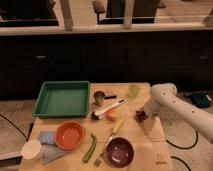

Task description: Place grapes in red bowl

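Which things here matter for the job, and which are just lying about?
In the job: grapes, red bowl, gripper beside the grapes near the table's right edge.
Lying about: green tray, metal cup, brush, orange fruit, green cup, purple bowl.

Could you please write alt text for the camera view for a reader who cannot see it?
A white robot arm reaches in from the right, its gripper down at the dark grapes on a wooden table. The red bowl sits at the front left, with a green tray behind it.
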